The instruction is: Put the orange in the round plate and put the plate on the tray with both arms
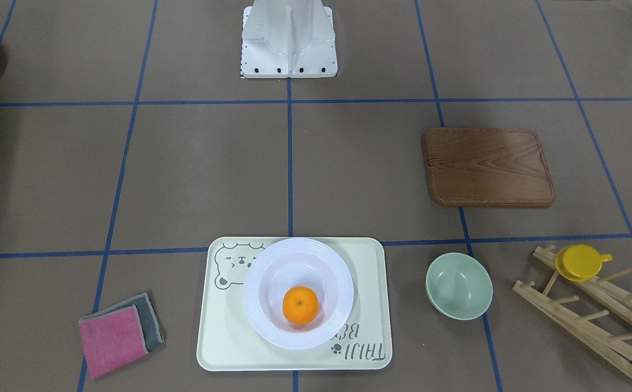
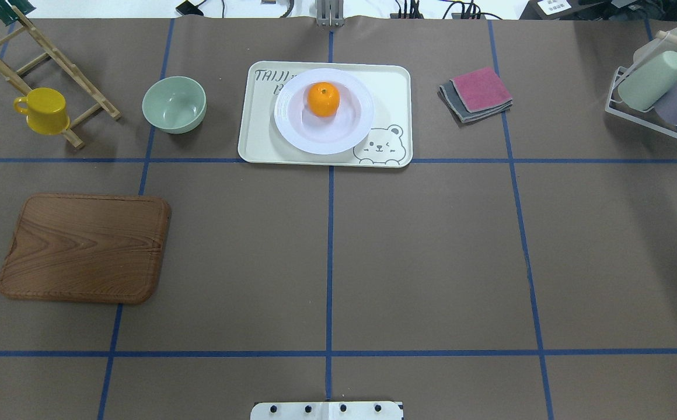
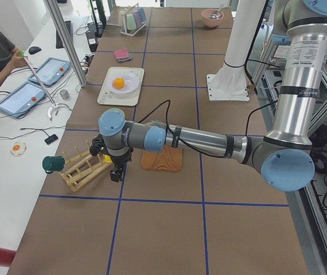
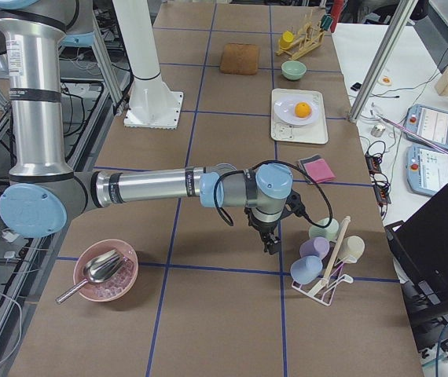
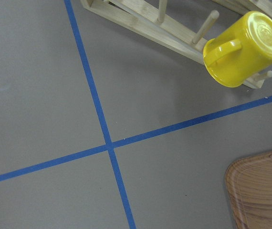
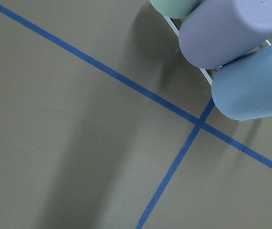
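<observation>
The orange [image 2: 323, 98] lies in the plate [image 2: 292, 125] on the tray [image 2: 394, 87] by the tabletop's far edge. It is well apart from the left gripper [image 3: 116, 171] and the right gripper [image 4: 269, 242], which hang near opposite ends. Both are wide open.

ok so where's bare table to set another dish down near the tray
Widest bare patch: the middle, bordered by tray, board and base mount. Narrow gaps flank the tray, before the bowl and the cloths. Crowded: the robot's far left, where bowl, rack and cup cluster. The plate with the orange fills less than half of the tray.
</observation>
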### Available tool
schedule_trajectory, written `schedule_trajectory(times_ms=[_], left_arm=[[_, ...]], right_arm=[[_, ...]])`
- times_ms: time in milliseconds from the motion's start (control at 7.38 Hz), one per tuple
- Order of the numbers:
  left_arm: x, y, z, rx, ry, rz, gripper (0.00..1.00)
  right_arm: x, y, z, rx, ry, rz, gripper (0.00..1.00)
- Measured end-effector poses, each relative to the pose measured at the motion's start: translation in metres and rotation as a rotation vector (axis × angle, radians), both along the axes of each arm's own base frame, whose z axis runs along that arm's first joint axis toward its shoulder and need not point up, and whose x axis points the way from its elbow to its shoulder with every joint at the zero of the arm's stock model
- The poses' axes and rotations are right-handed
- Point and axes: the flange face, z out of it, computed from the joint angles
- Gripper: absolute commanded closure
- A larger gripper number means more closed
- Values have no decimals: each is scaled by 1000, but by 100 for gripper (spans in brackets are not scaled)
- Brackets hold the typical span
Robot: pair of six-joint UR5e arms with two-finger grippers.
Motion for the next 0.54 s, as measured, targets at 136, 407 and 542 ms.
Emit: schedule_trajectory(times_ms=[136, 407, 542], left_arm=[[1, 0, -1, 0, 1, -1, 0], [3, -3, -4, 25, 4, 2, 0], [3, -4, -5, 37, 4, 4, 0]], right_arm=[[0, 0, 0, 0, -2, -1, 0], [-1, -1, -1, 1, -4, -1, 0], [-1, -3, -2, 3, -4, -1, 0]])
